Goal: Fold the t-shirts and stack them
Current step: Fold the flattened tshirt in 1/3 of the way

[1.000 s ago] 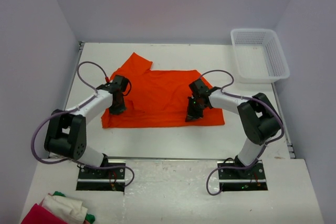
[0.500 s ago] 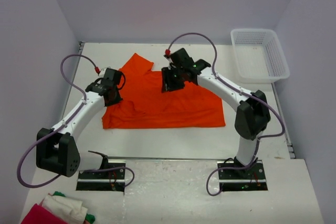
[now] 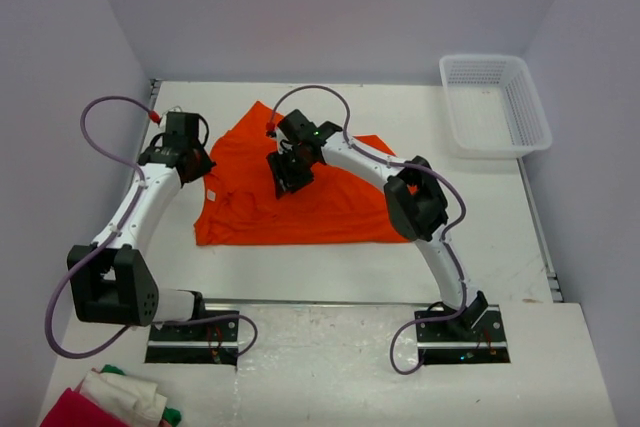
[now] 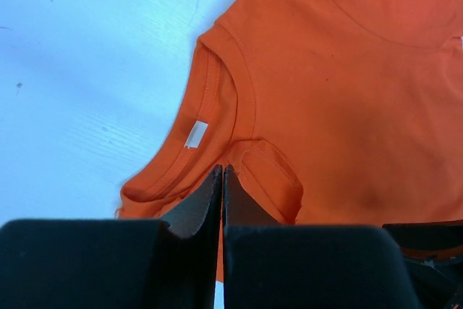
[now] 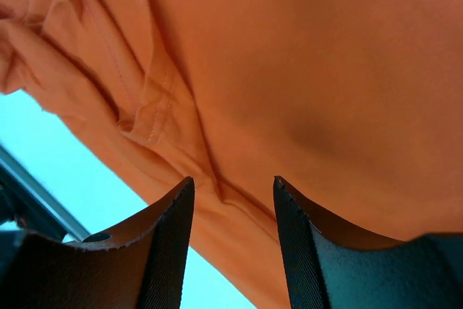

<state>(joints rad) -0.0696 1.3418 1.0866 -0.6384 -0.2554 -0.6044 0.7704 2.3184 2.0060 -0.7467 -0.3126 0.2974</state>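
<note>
Orange t-shirt (image 3: 340, 207) lies partly folded on white table (image 3: 480, 237), left of centre. At its collar edge: left gripper (image 4: 223, 173), fingers pressed together; cloth caught or not, cannot tell. Over upper middle of cloth: right gripper (image 5: 233, 182), jaws spread. Basket (image 3: 530, 112) at far right corner.

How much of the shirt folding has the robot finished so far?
Barely started. Done: the orange t-shirt lies mostly flat on the table, rumpled at its left end. In hand: the left gripper is shut at that end, and the right gripper hangs open over the cloth. Left: neat folds and stacking; no folded stack shows yet.
</note>
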